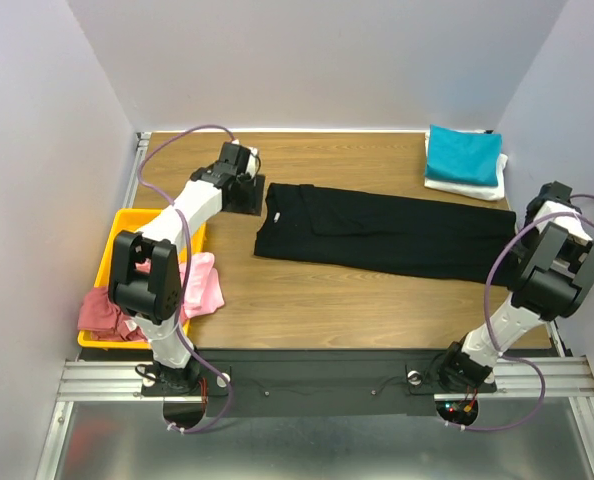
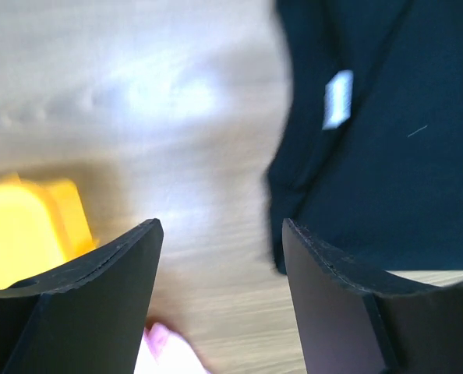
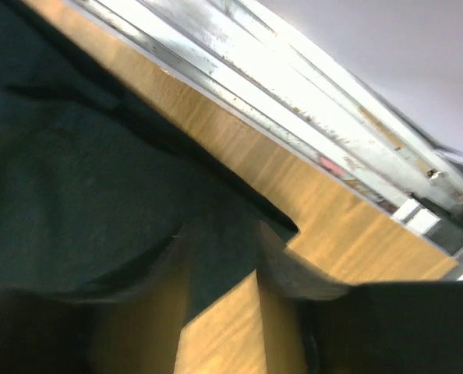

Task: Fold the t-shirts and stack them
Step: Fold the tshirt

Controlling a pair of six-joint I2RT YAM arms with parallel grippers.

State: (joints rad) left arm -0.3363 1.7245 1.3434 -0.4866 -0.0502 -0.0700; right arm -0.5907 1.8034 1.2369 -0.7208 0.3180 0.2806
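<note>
Cloth of the black t-shirt (image 1: 387, 232) lies as a long flat band on the table (image 1: 357, 300) between the two grippers, probably so each end can be taken for the next fold. The left gripper (image 2: 220, 226) stands open and empty, the collar end just ahead and right of it. The right gripper (image 3: 220, 241) is blurred but shows parted jaws, with the hem corner just past its tips. Behind the left gripper, the yellow tray (image 1: 127, 222) holds the pink t-shirt (image 1: 202, 285) and dusty red t-shirt (image 1: 102, 312). Beyond the right gripper, the teal t-shirt (image 1: 462, 153) tops the white t-shirt (image 1: 467, 187), well apart.

Motion blur smears the right gripper (image 3: 220, 238) over the black t-shirt (image 3: 75, 179) but its jaws still show parted, while the teal t-shirt (image 1: 462, 155) hides most of the white t-shirt (image 1: 467, 188).
</note>
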